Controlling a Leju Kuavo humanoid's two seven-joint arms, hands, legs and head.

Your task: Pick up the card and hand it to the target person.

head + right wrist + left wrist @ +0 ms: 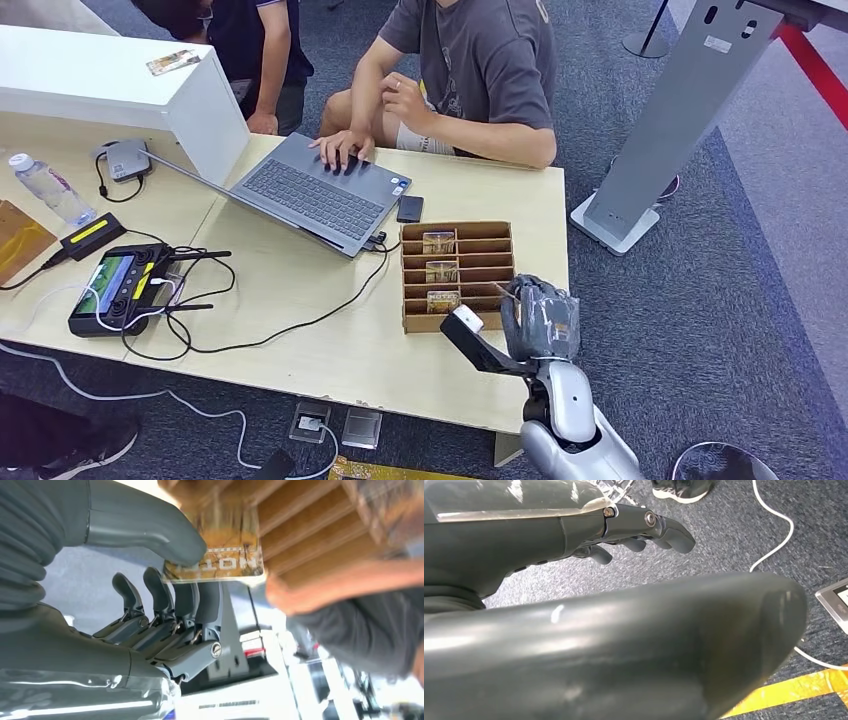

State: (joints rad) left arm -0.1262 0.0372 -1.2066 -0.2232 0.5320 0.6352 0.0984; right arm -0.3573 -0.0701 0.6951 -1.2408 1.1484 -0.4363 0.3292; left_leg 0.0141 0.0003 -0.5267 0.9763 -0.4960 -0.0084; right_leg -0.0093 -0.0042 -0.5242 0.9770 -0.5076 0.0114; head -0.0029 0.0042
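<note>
- The right robot hand [540, 318] sits at the right end of the wooden card box [458, 275] on the tabletop [300, 330].
- Its thumb and fingers [200, 600] pinch a yellow card [220, 555] just beside the box.
- The left robot hand [634, 535] hangs over the floor, fingers loosely apart, holding nothing.
- A seated person [470, 70] types on the laptop [310, 195] beyond the box.
</note>
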